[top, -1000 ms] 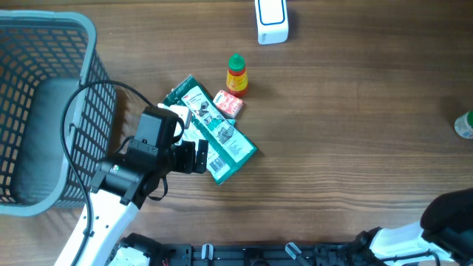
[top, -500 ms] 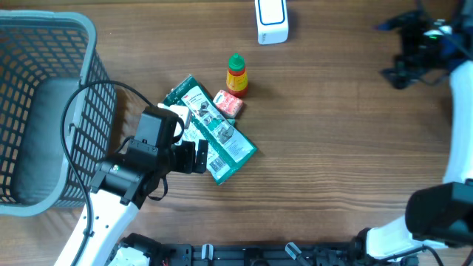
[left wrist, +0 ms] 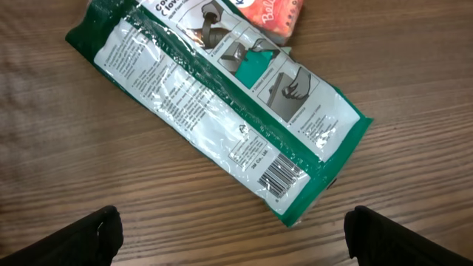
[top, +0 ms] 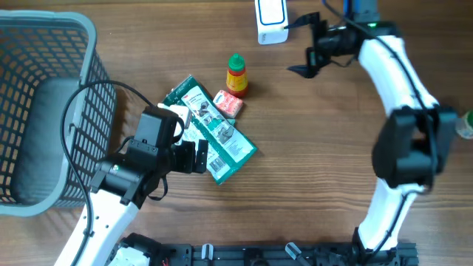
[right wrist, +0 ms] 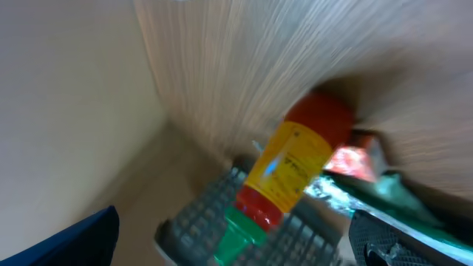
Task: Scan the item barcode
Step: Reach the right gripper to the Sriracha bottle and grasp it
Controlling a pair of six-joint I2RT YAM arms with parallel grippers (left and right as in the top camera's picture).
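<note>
Wooden counter (top: 332, 148) carries a grey basket (top: 44, 22) at far left and, left of centre, the green-and-white packet (top: 214, 133), barcode (left wrist: 283, 175) facing up. Left tool (top: 198, 157) just beside it and right tool (top: 307, 50) near the white scanner (top: 271, 21) both gape empty. Likely the reach stage; next, grip the scanner. The packet's print is too small to read.

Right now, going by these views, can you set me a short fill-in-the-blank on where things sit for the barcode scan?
1. The barcode is printed on a packet that is mostly ____.
2. The left tool is at that packet's edge with its jaws ____.
3. The small pink pack lies between the packet and the sauce ____.
4. The grey basket stands on the ____ arm's side of the table.
Missing words: green; open; bottle; left.
</note>
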